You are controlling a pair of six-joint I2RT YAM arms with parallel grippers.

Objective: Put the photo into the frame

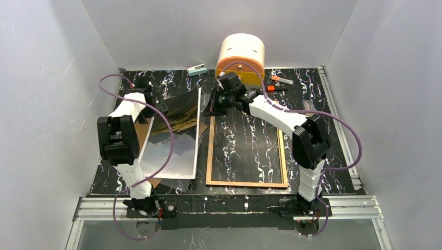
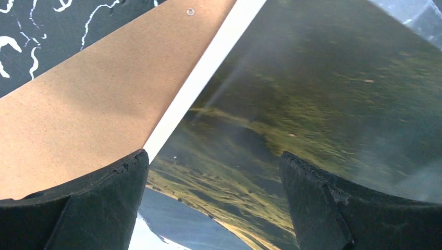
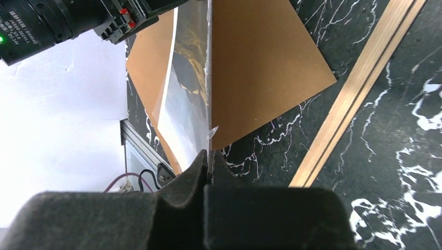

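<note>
L to R: we are seeing the left gripper (image 2: 212,159) spread wide, gripping nothing, over the glossy mountain-landscape photo sheet (image 1: 182,151), which is tilting up; the right gripper (image 3: 208,161) is pinching its edge. Step: transfer. Next, prob.: swinging it right over the flat tan-rimmed rectangular wooden frame (image 1: 209,156), lowering it square w/in the rim.

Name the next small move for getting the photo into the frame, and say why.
Probably the right gripper should draw the photo sideways toward the frame. It is shut on the photo's far edge, the left gripper stands open above the print, and the photo sits over the backing board, beside the frame rather than over it.
</note>
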